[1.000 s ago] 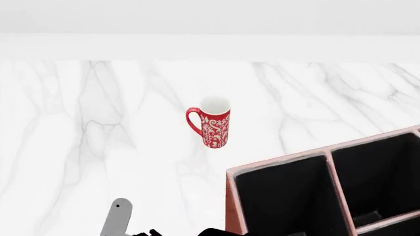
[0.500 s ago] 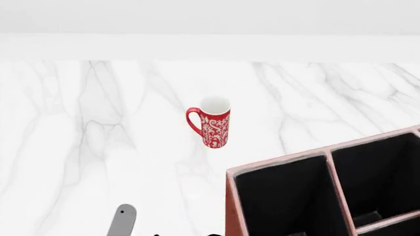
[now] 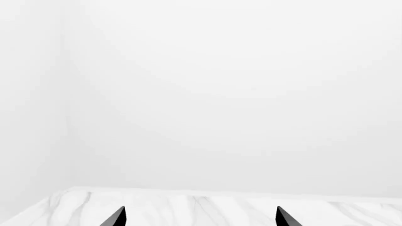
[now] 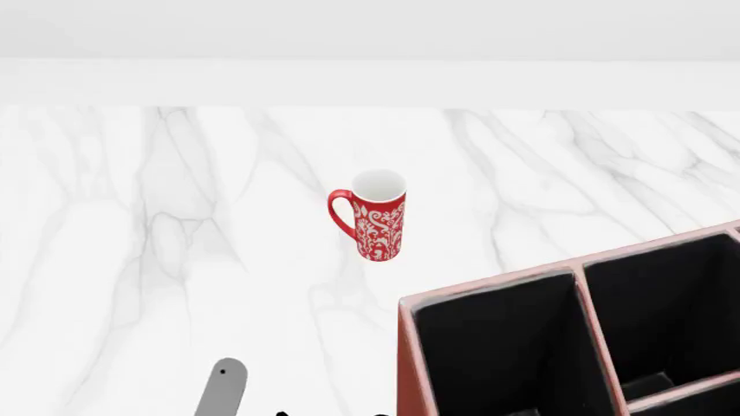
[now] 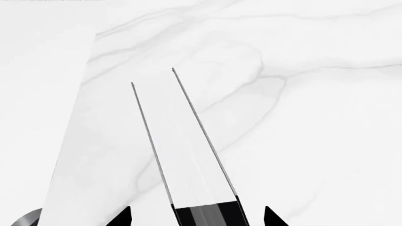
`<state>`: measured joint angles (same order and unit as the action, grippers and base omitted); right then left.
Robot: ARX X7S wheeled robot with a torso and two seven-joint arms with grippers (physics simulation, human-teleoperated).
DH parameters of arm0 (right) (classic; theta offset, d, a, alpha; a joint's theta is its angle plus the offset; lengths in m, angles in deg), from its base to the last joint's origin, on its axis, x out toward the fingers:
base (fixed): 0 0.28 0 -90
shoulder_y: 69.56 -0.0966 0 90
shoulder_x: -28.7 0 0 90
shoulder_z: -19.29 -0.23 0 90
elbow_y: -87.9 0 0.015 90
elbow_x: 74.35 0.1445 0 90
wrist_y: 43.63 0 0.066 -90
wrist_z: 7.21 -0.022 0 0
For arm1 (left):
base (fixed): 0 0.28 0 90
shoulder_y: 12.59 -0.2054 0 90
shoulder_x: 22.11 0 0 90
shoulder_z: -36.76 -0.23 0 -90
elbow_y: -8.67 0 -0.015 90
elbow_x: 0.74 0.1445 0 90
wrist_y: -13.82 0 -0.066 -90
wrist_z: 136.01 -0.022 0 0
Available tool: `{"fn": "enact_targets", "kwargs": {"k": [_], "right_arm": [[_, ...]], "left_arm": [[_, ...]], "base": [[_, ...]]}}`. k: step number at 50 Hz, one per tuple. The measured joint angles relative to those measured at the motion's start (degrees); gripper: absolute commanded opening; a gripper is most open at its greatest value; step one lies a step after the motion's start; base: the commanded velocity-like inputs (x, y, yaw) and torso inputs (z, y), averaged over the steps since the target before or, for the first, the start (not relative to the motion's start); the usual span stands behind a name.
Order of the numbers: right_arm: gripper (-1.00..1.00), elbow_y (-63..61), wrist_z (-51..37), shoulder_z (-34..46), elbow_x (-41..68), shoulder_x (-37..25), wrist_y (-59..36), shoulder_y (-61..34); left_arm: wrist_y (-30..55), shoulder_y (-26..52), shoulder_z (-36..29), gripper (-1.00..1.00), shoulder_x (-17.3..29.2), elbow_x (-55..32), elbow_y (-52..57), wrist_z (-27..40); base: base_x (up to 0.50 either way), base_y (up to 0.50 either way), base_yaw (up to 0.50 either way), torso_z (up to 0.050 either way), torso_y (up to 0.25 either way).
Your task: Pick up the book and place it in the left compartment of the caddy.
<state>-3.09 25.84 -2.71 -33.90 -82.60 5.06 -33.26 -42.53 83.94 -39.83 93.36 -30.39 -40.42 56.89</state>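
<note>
The book [image 5: 188, 155] shows only in the right wrist view, seen edge-on: white page edges between thin black covers, with a black end near the camera. My right gripper [image 5: 196, 217] is open and straddles it, with a gap between each fingertip [image 5: 122, 218] and the book. My left gripper [image 3: 199, 217] is open and empty, facing across the marble table toward the white wall. In the head view the reddish-brown caddy [image 4: 407, 347] stands at the lower right, and its black-lined left compartment [image 4: 497, 347] holds nothing that I can see. The book is out of the head view.
A red patterned mug [image 4: 377, 217] stands upright on the white marble table [image 4: 173, 217], a little beyond the caddy's left corner. A grey part of my right arm [image 4: 220, 392] pokes in at the bottom edge. A white wall runs behind the table.
In the head view the grey arm part has slid slightly right and lower. The black arm parts at the bottom edge have mostly dropped out of view. Mug and caddy have not moved.
</note>
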Motion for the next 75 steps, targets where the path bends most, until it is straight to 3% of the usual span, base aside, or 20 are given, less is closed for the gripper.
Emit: {"fn": "enact_targets", "kwargs": {"k": [20,40,55,75], "right_arm": [[-1.0,-0.07,-2.75,-1.2,2.34,-0.47,-0.82,1.07],[-1.0,-9.62,-13.35,-8.83,10.78,-3.65,-8.72,0.41],[-1.0,-17.84,-28.89,-15.77,20.36,-4.84,-17.88,-1.64],[-1.0,-17.75,-54.91,-28.43,38.08,-4.25,-27.25,-5.71]], "left_arm": [[-0.21,-0.13,-0.05,1.0,0.28,-0.28,0.12,0.21],[-0.45,-0.21,-0.15,1.0,0.51,-0.41,0.03,0.49],[-0.64,-0.24,-0.3,1.0,0.67,-0.42,-0.05,0.72],[-0.99,-0.32,-0.67,1.0,0.84,-0.31,-0.21,0.93]], "base": [[0.0,0.0,0.0,0.0,0.0],[0.0,0.0,0.0,0.0,0.0],[0.0,0.0,0.0,0.0,0.001],[0.0,0.0,0.0,0.0,0.001]]}}
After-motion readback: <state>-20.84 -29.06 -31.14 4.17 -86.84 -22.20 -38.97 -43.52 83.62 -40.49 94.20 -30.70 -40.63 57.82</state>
